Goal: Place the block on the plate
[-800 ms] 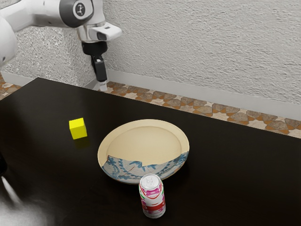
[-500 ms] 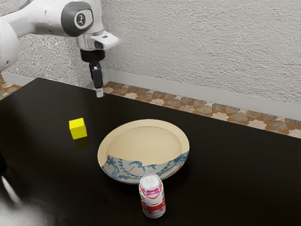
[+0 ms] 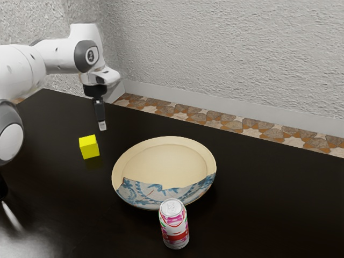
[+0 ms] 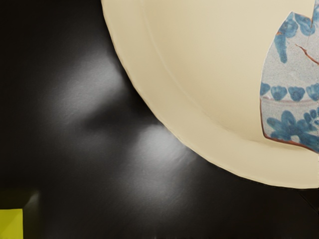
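Note:
My gripper (image 3: 102,128) hangs pointing down over the table's far side, above and behind the yellow block (image 3: 89,147) in the exterior view, not touching it. How its fingers stand cannot be made out. The block rests on the dark table, to the exterior view's left of the plate (image 3: 164,162), a cream dish with a blue-patterned section. In the wrist view part of the plate (image 4: 199,99) and a corner of the yellow block (image 4: 10,223) appear, with a gap of table between them.
A white and red can (image 3: 174,226) stands upright close to the plate, on its near side in the exterior view. The black table (image 3: 269,199) carries these things, and a textured wall rises beyond its far edge.
My gripper has come down and toward the exterior view's left, closer to the block. The block, plate and can have stayed where they were.

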Motion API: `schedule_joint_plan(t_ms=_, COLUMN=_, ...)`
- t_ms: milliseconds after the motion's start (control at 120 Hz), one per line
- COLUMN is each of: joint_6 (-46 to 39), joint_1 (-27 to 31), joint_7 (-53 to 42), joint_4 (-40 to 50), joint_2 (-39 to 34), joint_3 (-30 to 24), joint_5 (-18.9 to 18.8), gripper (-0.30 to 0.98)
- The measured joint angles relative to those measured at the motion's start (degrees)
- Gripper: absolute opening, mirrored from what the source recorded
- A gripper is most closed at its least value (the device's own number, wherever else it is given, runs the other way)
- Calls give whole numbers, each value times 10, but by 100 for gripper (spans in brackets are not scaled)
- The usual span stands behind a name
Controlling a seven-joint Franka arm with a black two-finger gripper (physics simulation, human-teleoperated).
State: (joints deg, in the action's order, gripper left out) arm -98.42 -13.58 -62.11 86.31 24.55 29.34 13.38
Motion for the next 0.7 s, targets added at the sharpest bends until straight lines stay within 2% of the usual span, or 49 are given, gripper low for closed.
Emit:
schedule_joint_plan(t_ms=208, joint_6=-40, joint_1=18, joint_7=-43, joint_4=69, joint_2=-48, joint_3=0, joint_5=5, gripper=69)
schedule_joint_plan(t_ms=375, joint_6=-64, joint_1=50, joint_7=-68, joint_4=78, joint_2=-44, joint_3=0, joint_5=8, gripper=69)
schedule_joint_plan(t_ms=542, joint_6=-71, joint_1=97, joint_7=-83, joint_4=4, joint_2=41, joint_3=-6, joint_5=35, gripper=69)
schedule_joint_plan(t_ms=700, joint_6=-56, joint_1=164, joint_7=-93, joint_4=-98, joint_2=112, joint_3=-72, joint_5=50, gripper=69)
